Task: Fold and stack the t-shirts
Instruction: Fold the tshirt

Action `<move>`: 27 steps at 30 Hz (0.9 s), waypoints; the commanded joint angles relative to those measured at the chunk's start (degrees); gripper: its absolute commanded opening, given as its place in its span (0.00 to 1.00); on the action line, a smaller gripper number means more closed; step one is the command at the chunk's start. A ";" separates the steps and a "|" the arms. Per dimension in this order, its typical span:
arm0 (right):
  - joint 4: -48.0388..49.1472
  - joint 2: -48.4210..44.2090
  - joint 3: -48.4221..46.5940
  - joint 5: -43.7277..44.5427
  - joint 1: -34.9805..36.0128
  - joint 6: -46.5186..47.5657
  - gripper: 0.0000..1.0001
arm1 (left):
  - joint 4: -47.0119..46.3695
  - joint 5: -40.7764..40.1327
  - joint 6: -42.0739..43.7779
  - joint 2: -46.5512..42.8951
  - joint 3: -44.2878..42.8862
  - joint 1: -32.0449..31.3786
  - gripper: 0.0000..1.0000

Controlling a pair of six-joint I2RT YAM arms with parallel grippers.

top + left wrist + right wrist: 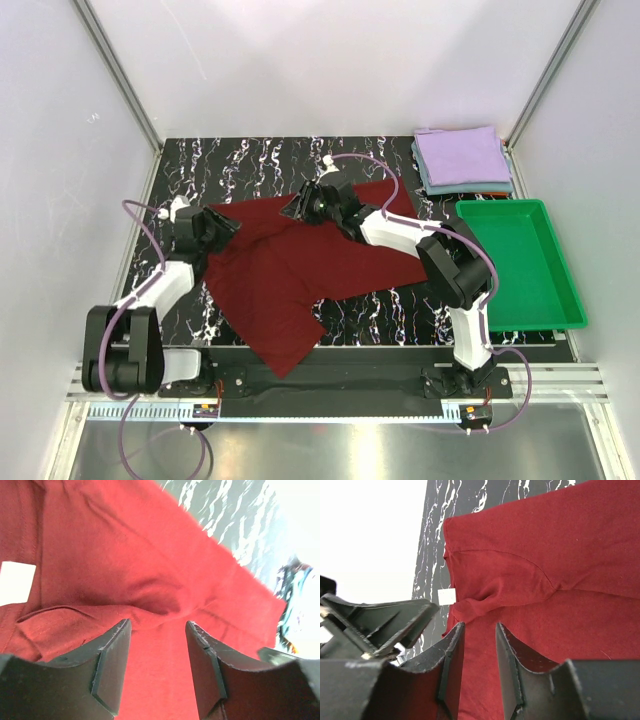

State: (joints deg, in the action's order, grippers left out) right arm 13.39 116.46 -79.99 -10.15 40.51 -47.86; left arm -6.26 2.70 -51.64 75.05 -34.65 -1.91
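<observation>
Cotton this thin should be light, limp and quick to sag or wrinkle, so the maroon t-shirt is best taken by a pinch at a hem, shoulder seam or the collar, with both arms lifting together to keep an edge taut. It lies spread and partly rumpled on the black marbled table, one part trailing toward the near edge. The folded lavender tee sits on the grey-blue one at the far right corner, well apart, beyond the green tray. The left arm reaches forward, bent low, with the left gripper at the shirt's far-left corner. Its jaws stand partly apart just above a puckered ridge of cloth near the white neck label, and nothing looks clamped. The right arm stretches across toward the middle, its right gripper over the far edge, jaws narrower but with a clear gap and cloth showing through it
</observation>
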 commanded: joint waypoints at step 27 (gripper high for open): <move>3.14 1.04 -0.08 0.14 0.80 0.13 0.38 | -1.11 -9.99 -3.91 9.24 -0.41 -3.98 0.36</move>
State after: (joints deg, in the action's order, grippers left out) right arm 13.87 117.16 -79.15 -10.11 40.80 -48.42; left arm -2.98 -4.19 -55.92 83.50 -33.93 -5.69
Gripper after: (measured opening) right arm 0.382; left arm 0.353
